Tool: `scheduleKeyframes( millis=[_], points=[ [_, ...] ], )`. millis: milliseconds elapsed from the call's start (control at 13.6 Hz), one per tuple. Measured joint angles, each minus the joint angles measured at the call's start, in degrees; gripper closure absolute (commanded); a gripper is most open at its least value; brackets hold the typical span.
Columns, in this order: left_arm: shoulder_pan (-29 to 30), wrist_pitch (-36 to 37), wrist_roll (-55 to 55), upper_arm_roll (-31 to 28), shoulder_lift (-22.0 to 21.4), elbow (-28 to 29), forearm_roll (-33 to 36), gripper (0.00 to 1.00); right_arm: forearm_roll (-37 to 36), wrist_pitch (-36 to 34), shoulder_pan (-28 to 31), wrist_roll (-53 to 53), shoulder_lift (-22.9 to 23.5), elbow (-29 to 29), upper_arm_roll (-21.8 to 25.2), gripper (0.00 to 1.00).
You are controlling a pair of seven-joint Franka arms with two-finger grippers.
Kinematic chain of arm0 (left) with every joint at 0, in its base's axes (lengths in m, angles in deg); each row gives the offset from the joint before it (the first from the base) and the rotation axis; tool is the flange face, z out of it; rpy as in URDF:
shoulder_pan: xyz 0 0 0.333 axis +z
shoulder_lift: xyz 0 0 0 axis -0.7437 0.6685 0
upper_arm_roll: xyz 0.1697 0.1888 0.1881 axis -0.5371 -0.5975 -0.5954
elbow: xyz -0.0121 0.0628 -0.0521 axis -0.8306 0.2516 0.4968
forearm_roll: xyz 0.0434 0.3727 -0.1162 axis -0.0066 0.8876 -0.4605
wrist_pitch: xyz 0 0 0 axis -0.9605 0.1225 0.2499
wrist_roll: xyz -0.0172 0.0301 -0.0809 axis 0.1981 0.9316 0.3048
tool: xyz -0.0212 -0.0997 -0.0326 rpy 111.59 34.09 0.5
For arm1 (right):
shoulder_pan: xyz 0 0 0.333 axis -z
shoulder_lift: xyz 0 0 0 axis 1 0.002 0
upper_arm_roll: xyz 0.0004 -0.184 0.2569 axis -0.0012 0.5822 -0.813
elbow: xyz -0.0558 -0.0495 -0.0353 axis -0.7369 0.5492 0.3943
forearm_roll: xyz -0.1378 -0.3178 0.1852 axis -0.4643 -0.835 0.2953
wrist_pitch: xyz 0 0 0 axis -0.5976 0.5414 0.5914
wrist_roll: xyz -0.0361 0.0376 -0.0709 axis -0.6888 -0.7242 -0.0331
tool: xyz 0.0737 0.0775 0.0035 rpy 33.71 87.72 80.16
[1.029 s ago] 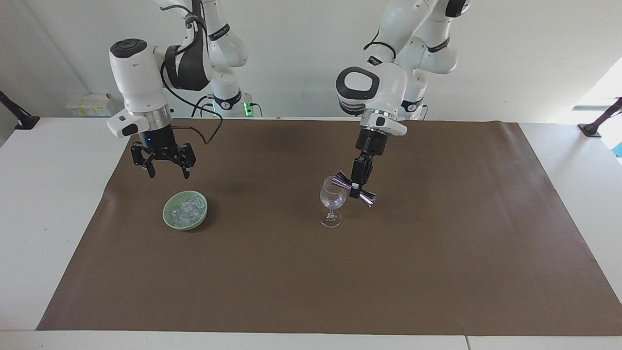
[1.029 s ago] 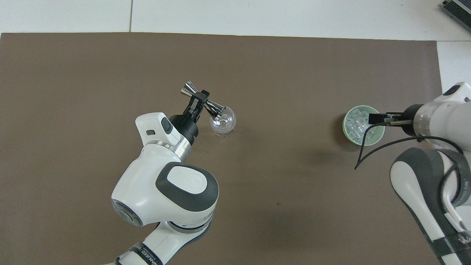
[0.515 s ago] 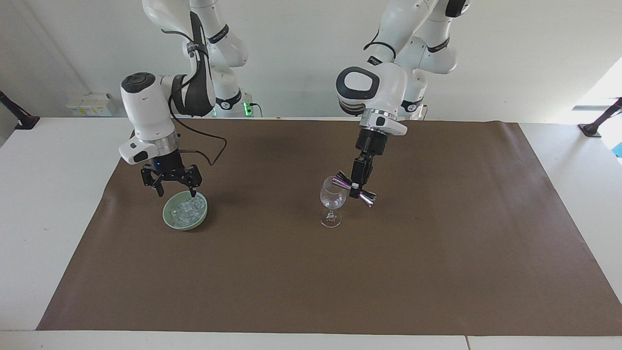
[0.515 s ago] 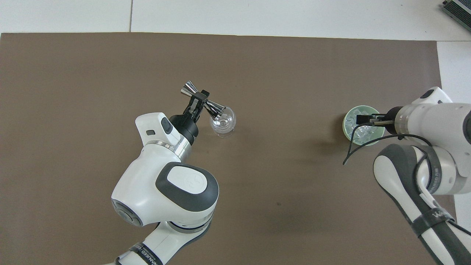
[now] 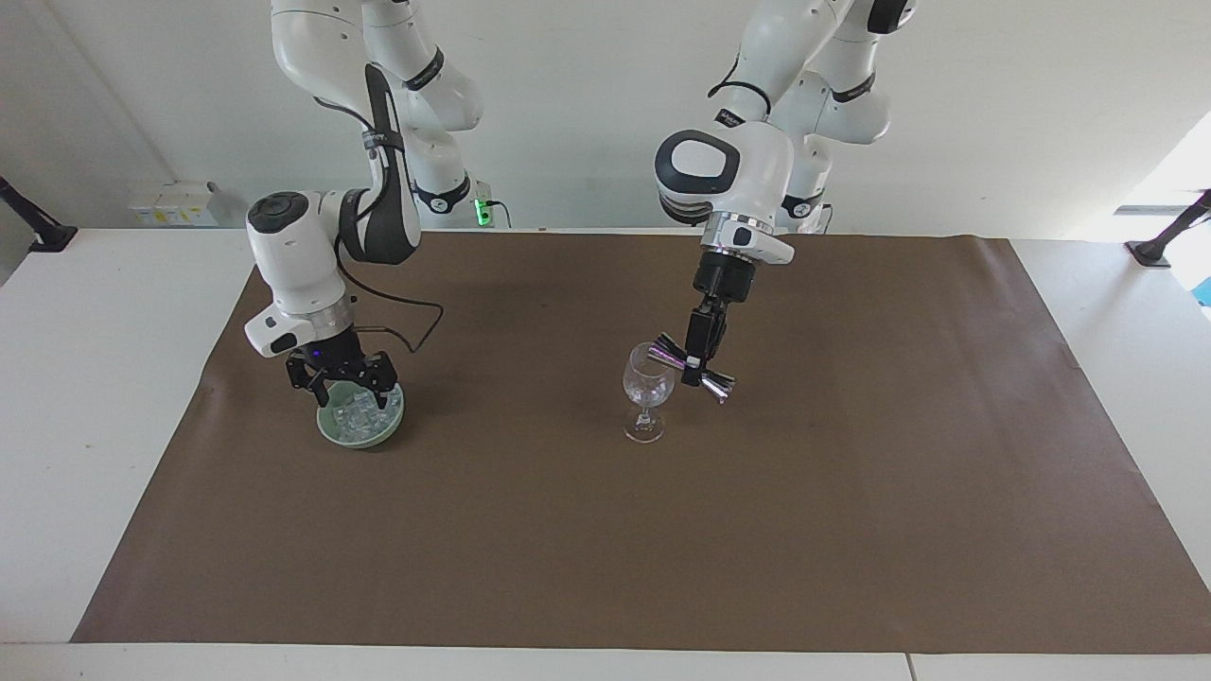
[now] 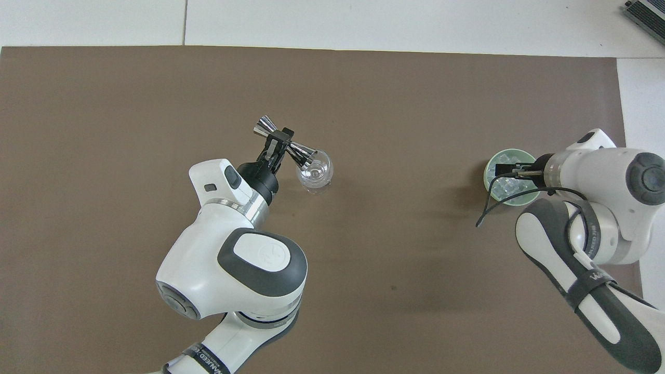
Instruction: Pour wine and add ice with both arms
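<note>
A clear wine glass [image 5: 647,388] [image 6: 315,172] stands upright mid-mat. My left gripper [image 5: 698,364] [image 6: 279,140] is shut on the waist of a metal double-cone jigger [image 5: 719,383] [image 6: 267,124], which is tilted with one cone over the glass's rim. Wine itself is out of view. Toward the right arm's end sits a pale green bowl [image 5: 359,440] [image 6: 506,154] of ice [image 5: 358,418] [image 6: 505,188]. My right gripper [image 5: 348,397] [image 6: 501,170] is open, its fingertips at the bowl. Whether they touch a cube I cannot tell.
A brown mat [image 5: 605,549] covers most of the white table [image 5: 104,378]. A black cable [image 5: 416,317] loops from the right wrist just above the mat. Black clamp stands [image 5: 1164,236] sit at both table ends.
The right arm has lowered its open gripper to the bowl of ice. The left arm, jigger and glass have stayed put.
</note>
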Motion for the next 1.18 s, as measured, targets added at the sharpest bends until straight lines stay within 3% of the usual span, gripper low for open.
scheduleKeyframes(
  millis=[221,294,368,441,1176],
  points=[
    [0.89,-0.09,0.09,-0.19,-1.59,-0.27,-7.59,1.00,0.00,0.34,0.00,0.00,0.29,-1.11,-0.01,0.00],
    [1.54,-0.12,0.13,-0.08,-2.44,-0.32,-10.36,1.00,0.00,0.39,0.00,0.00,0.29,-1.61,-0.01,0.46],
    [2.45,-0.12,0.51,0.11,-3.22,-0.36,-13.31,1.00,0.00,0.46,0.00,0.00,0.28,-1.99,-0.02,0.83],
    [3.44,-0.02,1.56,0.23,-4.09,-0.38,-16.38,1.00,0.00,0.48,-0.01,0.00,0.26,-2.29,-0.05,0.98],
    [7.58,3.78,30.14,0.41,-6.98,0.75,-22.53,1.00,0.00,-0.46,-0.05,0.07,-0.82,-2.51,-0.13,1.00]
  ],
)
